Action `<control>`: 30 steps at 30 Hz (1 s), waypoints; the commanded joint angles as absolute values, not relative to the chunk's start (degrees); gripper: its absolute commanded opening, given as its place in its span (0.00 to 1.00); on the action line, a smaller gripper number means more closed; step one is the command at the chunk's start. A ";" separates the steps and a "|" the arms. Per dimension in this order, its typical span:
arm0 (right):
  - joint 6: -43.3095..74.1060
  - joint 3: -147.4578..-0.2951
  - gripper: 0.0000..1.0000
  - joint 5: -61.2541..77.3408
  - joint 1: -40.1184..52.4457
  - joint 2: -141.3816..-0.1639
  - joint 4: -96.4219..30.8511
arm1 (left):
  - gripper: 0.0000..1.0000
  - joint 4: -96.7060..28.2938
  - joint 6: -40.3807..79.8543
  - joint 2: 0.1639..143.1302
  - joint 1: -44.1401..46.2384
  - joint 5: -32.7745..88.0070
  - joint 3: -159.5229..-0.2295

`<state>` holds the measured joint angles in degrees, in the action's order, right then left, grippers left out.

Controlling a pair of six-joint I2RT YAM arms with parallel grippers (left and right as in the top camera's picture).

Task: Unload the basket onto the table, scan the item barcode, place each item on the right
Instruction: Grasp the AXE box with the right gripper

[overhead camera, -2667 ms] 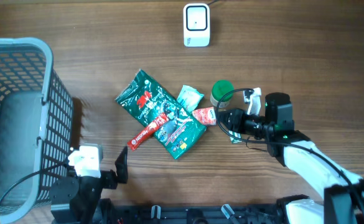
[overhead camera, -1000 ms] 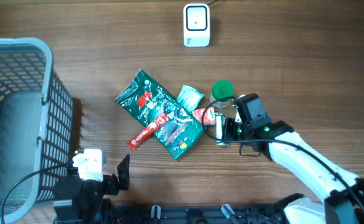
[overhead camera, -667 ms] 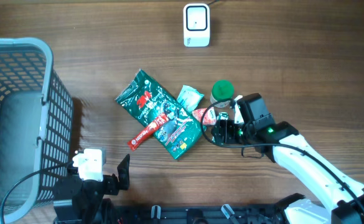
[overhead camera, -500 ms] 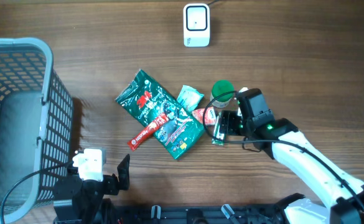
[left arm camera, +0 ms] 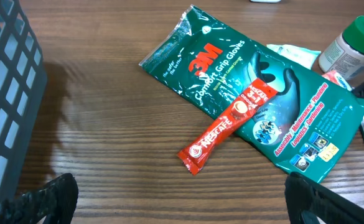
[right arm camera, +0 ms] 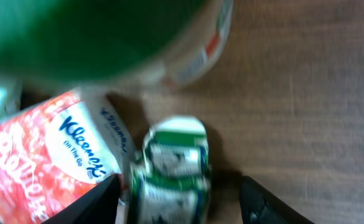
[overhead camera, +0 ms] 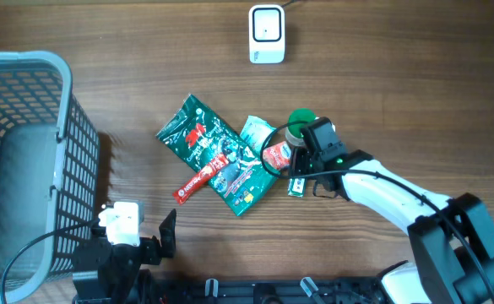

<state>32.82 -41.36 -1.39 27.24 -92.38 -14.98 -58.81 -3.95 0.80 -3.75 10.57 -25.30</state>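
Observation:
A small green-and-white pack (right arm camera: 172, 168) lies on the wood between the fingers of my right gripper (right arm camera: 178, 199), which is open with gaps on both sides. In the overhead view the right gripper (overhead camera: 301, 165) sits over that pack (overhead camera: 296, 186), beside a red Kleenex packet (overhead camera: 277, 156) and a green-lidded bottle (overhead camera: 301, 125). The white scanner (overhead camera: 266, 34) stands at the far edge. My left gripper (left arm camera: 182, 205) is wide open over bare wood near the front edge, holding nothing.
A green 3M gloves bag (overhead camera: 217, 156) with a red Nescafe stick (overhead camera: 198, 180) on it lies mid-table. A pale teal sachet (overhead camera: 255, 131) rests by the bottle. A grey-blue mesh basket (overhead camera: 27, 67) fills the left side.
My right gripper went from partly open to wider open and its wrist turned. The left arm has moved only slightly.

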 commanded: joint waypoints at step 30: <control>37.93 -39.59 0.75 -5.13 27.38 -86.83 -23.92 | 1.00 -58.70 -3.60 0.49 -3.97 11.07 -25.30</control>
<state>35.92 -40.86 -2.15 27.55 -86.50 -24.93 -58.83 -3.95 0.80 -3.75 10.57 -25.30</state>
